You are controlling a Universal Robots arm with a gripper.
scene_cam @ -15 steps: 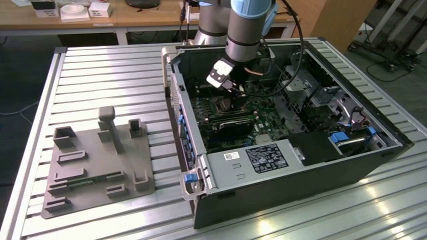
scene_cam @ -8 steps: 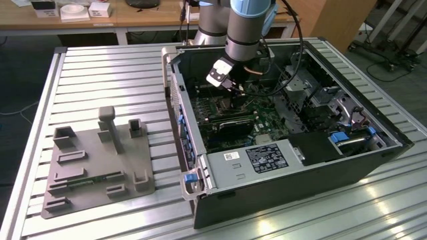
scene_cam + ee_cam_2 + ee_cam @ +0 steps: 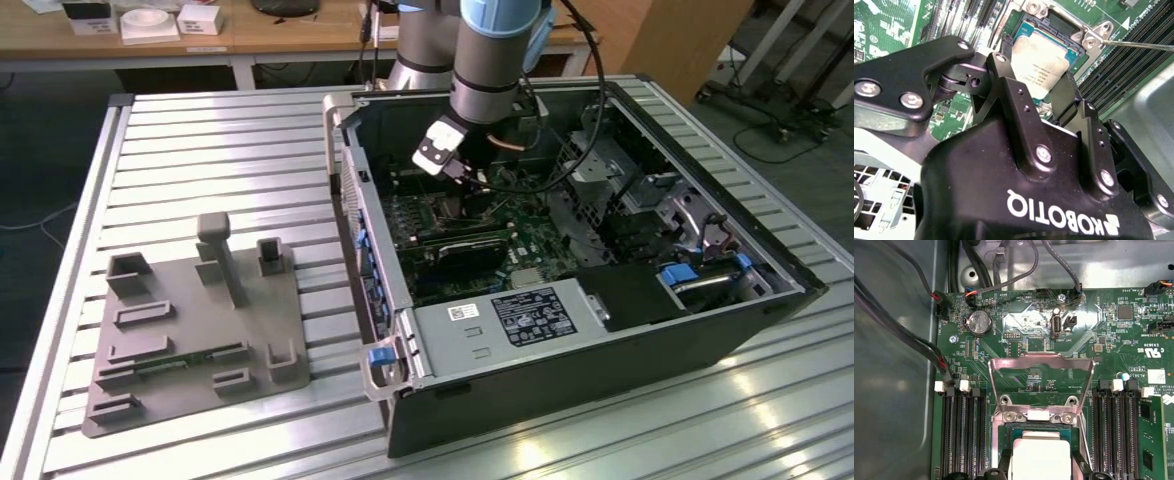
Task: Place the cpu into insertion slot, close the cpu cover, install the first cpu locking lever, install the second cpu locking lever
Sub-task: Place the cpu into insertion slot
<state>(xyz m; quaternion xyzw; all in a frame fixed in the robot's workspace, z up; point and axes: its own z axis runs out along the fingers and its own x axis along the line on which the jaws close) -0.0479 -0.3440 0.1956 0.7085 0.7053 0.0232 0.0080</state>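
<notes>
One cpu [image 3: 1040, 459], one cpu cover [image 3: 1040, 358], one coin battery [image 3: 979, 322], one case [image 3: 587, 372].

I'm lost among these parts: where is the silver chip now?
In both wrist views the chip sits at the square socket on the green board, beside the raised metal frame, right at the gripper.
</notes>
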